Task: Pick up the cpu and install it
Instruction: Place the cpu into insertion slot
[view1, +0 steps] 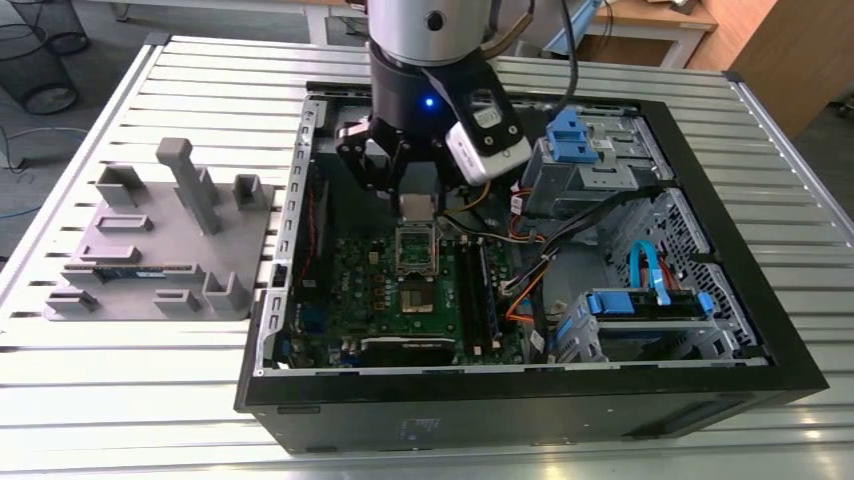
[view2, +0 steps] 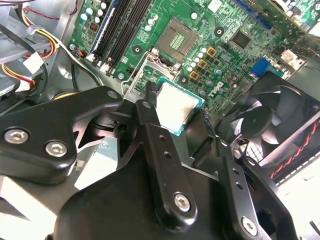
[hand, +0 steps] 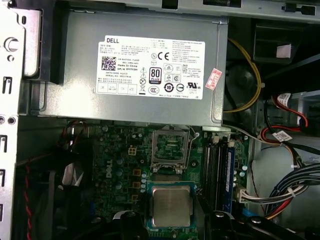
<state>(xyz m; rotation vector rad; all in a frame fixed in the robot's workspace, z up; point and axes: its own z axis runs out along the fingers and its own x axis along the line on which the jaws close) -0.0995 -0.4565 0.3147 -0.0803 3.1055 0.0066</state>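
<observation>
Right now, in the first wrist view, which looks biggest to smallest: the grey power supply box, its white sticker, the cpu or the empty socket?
1. grey power supply box
2. white sticker
3. cpu and empty socket look about alike; the cpu is nearer the camera, so I won't rank them.

cpu (hand: 171, 206) in gripper (hand: 172, 223) near empty mobo socket (hand: 170, 146), PSU (hand: 145, 70) beyond

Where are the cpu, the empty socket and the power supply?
cpu (hand: 171, 207), first wrist view, middle of its metal top.
empty socket (hand: 170, 145), first wrist view, its centre.
power supply (hand: 80, 65), first wrist view, bare grey casing.
</observation>
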